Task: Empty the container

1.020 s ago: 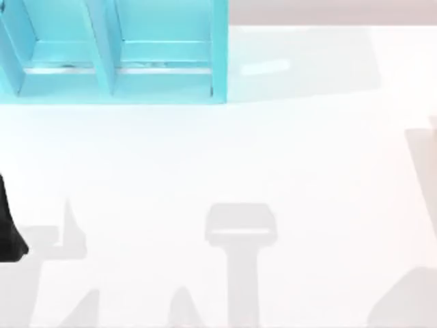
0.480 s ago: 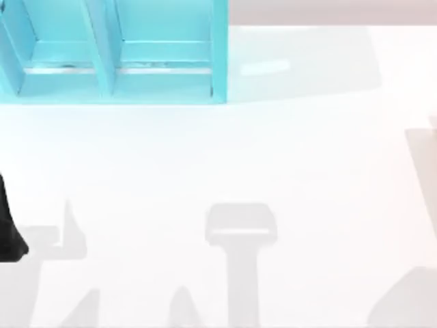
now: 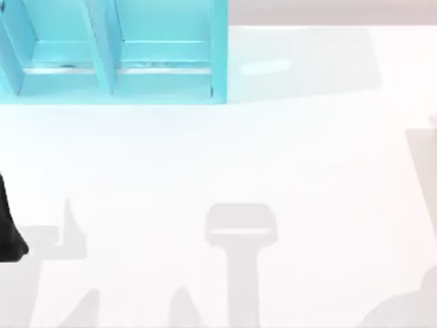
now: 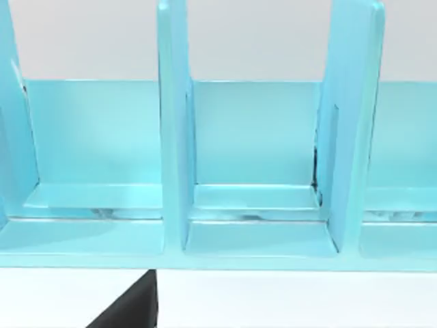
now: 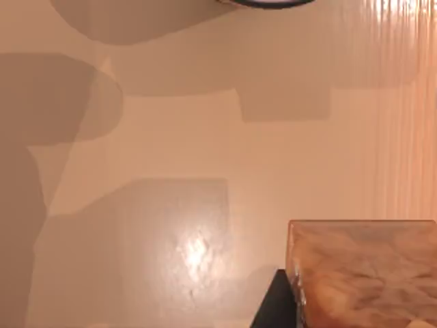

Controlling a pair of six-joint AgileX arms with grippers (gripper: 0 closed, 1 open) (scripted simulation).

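Note:
The container is a cyan rack (image 3: 113, 51) with upright dividers, standing at the table's back left. Close up in the left wrist view, the rack (image 4: 256, 171) shows bare compartment floors. A black part of my left arm (image 3: 8, 232) sits at the table's left edge, and one black finger (image 4: 133, 307) of it points toward the rack. In the right wrist view a marbled orange-brown block (image 5: 365, 273) lies right beside a black finger (image 5: 273, 307) of my right gripper, over the plain table.
The white table (image 3: 273, 150) carries only grey shadows in its middle and front. A dark round rim (image 5: 266, 2) pokes in at the edge of the right wrist view.
The shadow at the table's front right has changed shape slightly. The left arm and the rack have not moved.

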